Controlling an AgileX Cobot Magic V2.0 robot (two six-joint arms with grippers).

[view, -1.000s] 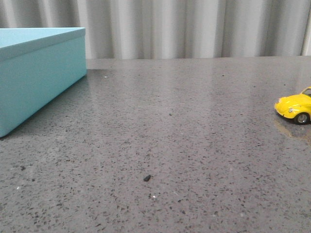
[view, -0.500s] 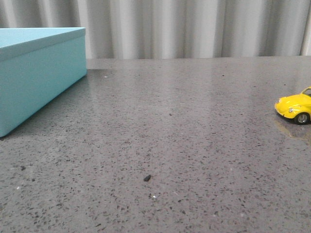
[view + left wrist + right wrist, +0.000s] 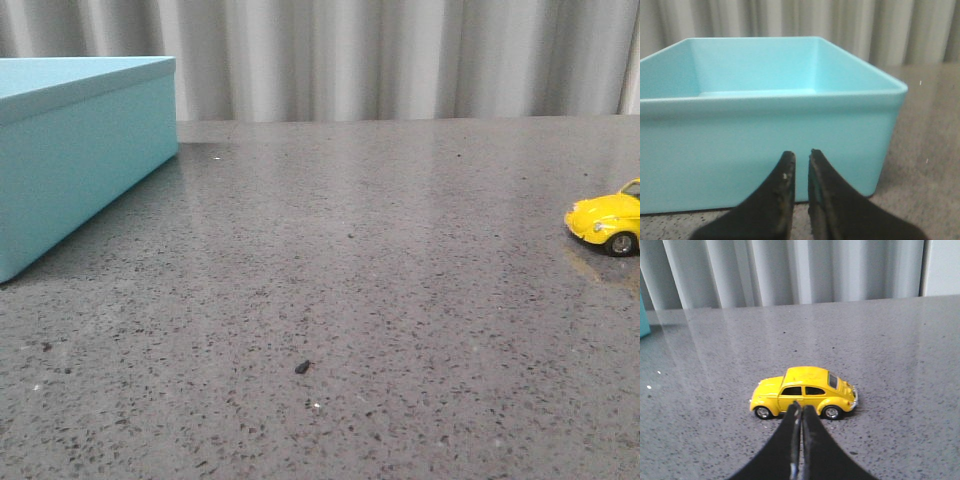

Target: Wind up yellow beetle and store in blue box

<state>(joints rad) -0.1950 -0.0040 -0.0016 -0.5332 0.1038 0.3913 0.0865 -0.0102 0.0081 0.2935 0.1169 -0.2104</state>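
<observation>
The yellow beetle (image 3: pixel 605 225) stands on its wheels at the table's far right edge of the front view, partly cut off by the frame. In the right wrist view the beetle (image 3: pixel 802 392) sits side-on just beyond my right gripper (image 3: pixel 801 407), which is shut and empty. The blue box (image 3: pixel 80 150) stands at the back left. In the left wrist view the blue box (image 3: pixel 765 140) shows an open top and an empty inside, and my left gripper (image 3: pixel 801 157) is shut and empty, low in front of its near wall. Neither gripper shows in the front view.
The grey speckled table (image 3: pixel 350 300) stretches between box and car, with a small dark crumb (image 3: pixel 302 367) near the front middle. A pleated grey curtain (image 3: pixel 400 60) hangs behind the table's far edge.
</observation>
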